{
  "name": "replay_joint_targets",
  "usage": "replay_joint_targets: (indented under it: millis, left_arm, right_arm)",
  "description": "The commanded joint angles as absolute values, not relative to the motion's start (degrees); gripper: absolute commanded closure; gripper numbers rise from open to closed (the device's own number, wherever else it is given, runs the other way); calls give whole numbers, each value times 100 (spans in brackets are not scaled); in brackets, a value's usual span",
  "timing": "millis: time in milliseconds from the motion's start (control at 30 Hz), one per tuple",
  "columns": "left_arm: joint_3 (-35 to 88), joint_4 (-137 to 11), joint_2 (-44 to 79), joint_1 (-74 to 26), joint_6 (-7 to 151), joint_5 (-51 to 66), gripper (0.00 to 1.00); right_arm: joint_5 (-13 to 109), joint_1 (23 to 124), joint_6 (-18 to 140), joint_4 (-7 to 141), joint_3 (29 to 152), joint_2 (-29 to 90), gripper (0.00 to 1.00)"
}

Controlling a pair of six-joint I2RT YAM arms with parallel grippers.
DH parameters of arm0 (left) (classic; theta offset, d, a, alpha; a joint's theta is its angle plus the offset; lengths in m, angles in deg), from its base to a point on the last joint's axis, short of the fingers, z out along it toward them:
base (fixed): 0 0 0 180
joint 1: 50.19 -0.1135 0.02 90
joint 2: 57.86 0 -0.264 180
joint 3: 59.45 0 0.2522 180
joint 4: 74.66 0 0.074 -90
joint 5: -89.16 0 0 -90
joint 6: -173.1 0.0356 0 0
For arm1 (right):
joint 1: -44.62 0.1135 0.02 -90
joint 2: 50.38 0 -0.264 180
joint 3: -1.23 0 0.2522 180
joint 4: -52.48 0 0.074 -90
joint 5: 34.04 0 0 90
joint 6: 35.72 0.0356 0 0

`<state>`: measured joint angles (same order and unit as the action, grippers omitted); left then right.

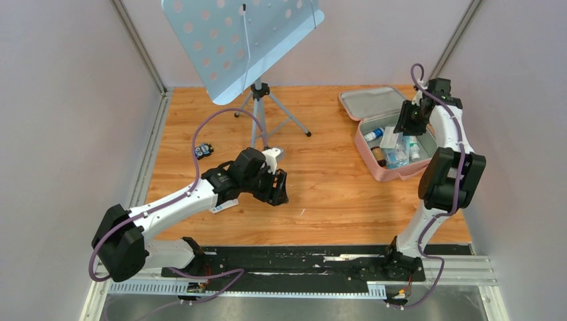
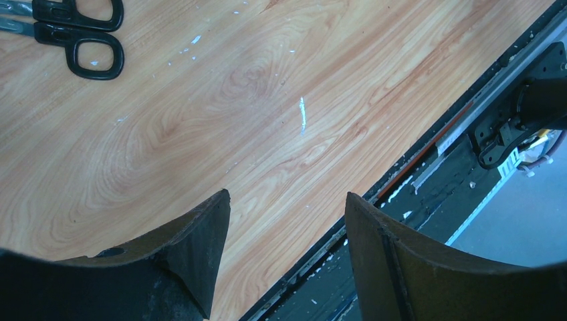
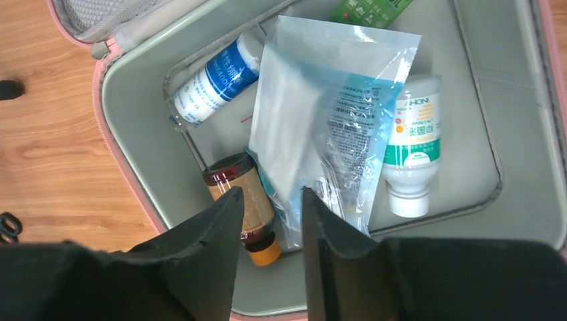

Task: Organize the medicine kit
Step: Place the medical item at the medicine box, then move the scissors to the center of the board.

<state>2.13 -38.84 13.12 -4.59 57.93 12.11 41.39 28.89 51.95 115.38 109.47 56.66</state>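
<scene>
The medicine kit [image 1: 366,100] lies open on the desk, right of the stand [image 1: 234,40]. Over it the right claw [image 3: 271,194] is a little parted and empty. The left claw [image 2: 287,197] is spread and empty. I think the loose packet [image 3: 321,100] may catch on a finger and be dragged out.

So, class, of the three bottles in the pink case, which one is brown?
The brown bottle with the orange cap, beside the clear packet in the medicine kit; the blue-labelled bottle and the green-labelled bottle are both white.
</scene>
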Motion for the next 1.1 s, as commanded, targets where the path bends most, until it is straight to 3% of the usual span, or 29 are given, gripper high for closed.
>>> replay_joint_targets:
  millis: [0, 333, 567, 833, 1067]
  left_arm:
    - [346, -3986, 1306, -466, 5787, 1217, 28]
    - [357, -4044, 1351, -467, 5760, 1159, 28]
    - [342, -4026, 1141, -467, 5562, 483, 28]
    - [130, -3800, 494, -629, 5112, -787, 23]
    - [-259, -3487, -276, -845, 4586, -1673, 22]
  right_arm:
    - [4446, 2948, 5141, 11598, 11276, 5787, 60]
    - [5134, 3044, 5636, 11054, 10809, 5016, 51]
    - [4060, 3594, 6284, 10076, 9685, 3520, 48]
    - [3815, 5710, 7036, 8673, 7798, 2404, 46]
    - [4507, 7527, 7518, 7806, 7214, 3114, 46]
